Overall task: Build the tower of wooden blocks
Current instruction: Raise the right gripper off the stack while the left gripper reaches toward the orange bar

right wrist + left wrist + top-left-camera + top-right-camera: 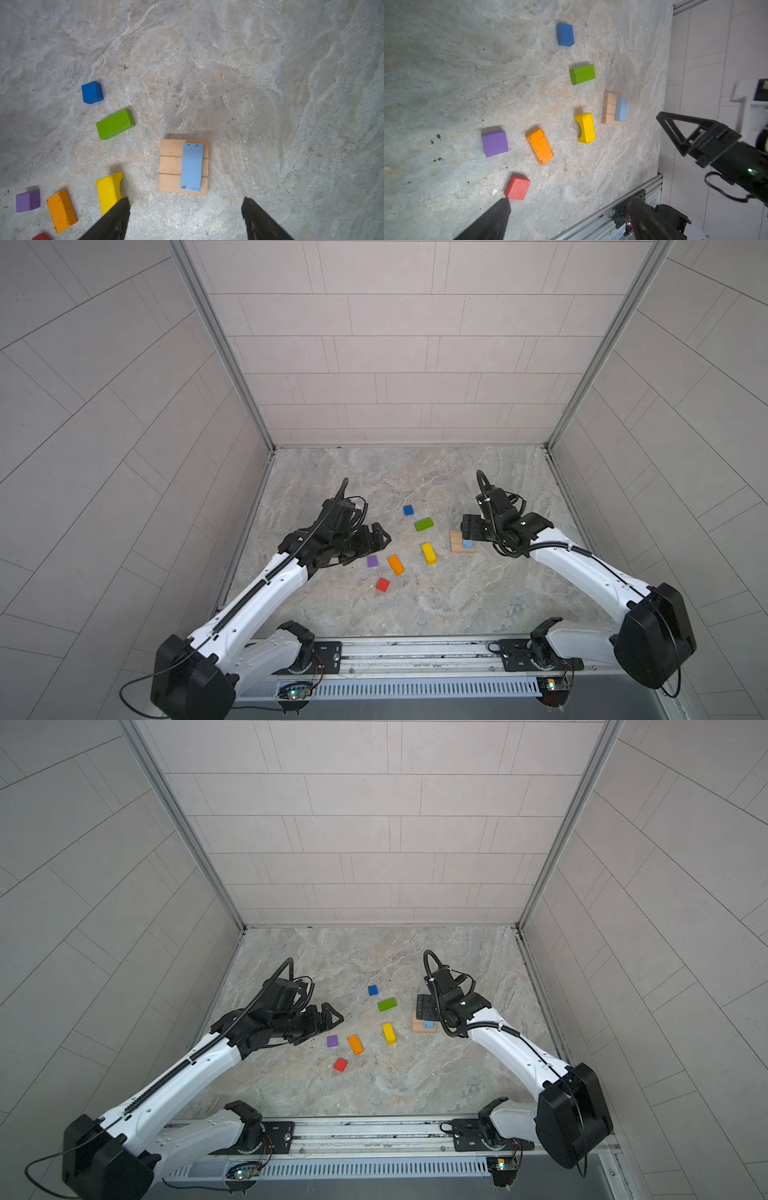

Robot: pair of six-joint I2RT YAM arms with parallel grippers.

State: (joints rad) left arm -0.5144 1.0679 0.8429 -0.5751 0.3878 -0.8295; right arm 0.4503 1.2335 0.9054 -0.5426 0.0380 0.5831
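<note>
**A:** Where was the wood block tower (620, 109)?

**B:** Two layers only. The three tan bars (172, 166) lay flat on the surface (270, 104), side by side and touching. The light-blue bar (191, 166) lay flat across all three, shifted toward the edge away from the loose blocks.

**A:** Tools?

**B:** The right tool (185, 200) hung over the tan bars, jaws wide, nothing between them, not touching the light-blue bar. In both top views it hid part of the tan bars. The left tool (374, 539) was also wide and empty, well apart from the tan bars, near the purple cube (28, 201).

**A:** Loose blocks?

**B:** All were on the left arm's side of the tan bars, none touching each other.
- The yellow bar (108, 190) was nearest, with an arch cut in one side.
- The green bar (115, 124) was near, toward the back wall, with the dark-blue cube (92, 92) beyond it.
- The orange bar (61, 211) lay past the yellow bar, then the purple cube.
- The red cube (517, 187) was farthest, toward the front.
</note>
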